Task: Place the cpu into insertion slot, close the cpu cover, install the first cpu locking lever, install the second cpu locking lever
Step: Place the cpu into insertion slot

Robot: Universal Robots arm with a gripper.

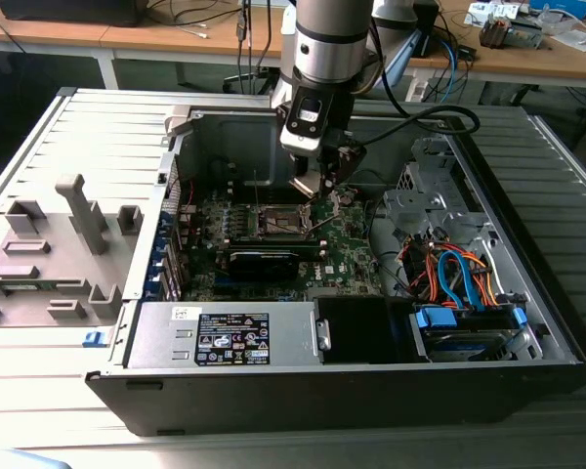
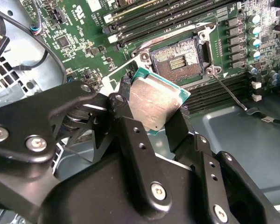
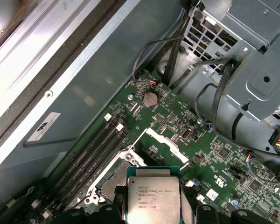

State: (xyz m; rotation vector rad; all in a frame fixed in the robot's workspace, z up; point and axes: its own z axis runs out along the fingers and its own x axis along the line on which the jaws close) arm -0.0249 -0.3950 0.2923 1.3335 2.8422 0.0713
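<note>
- There's the cpu [image 2: 157, 103]: a small square chip, dull silver-grey lid, thin green edge all round. The first wrist view shows print on its lid [image 3: 154, 199].
- The gripper [image 2: 151, 111] has it. The two black fingers [image 2: 130, 133] are drawn in narrow, pinching the chip on opposite edges, and it sits tilted between them.
- In the exterior view the gripper [image 1: 322, 186] hangs in the upper middle of the frame, inside the open computer case [image 1: 371, 396], low over the green board.
- The insertion slot [image 2: 177, 58] lies open, brownish-gold contacts showing inside a silver rim. The chip is in the air near it, not seated.
- A thin wire locking lever [image 2: 227, 93] juts out from the slot's corner.
- Long memory slots [image 2: 177, 14] run along the far side of the socket.
- In the exterior view, a black memory module [image 1: 264, 262] lies just below the slot [image 1: 276, 223], the power supply [image 1: 225, 337] lower left, and blue and orange cables [image 1: 454, 274] to the right.
</note>
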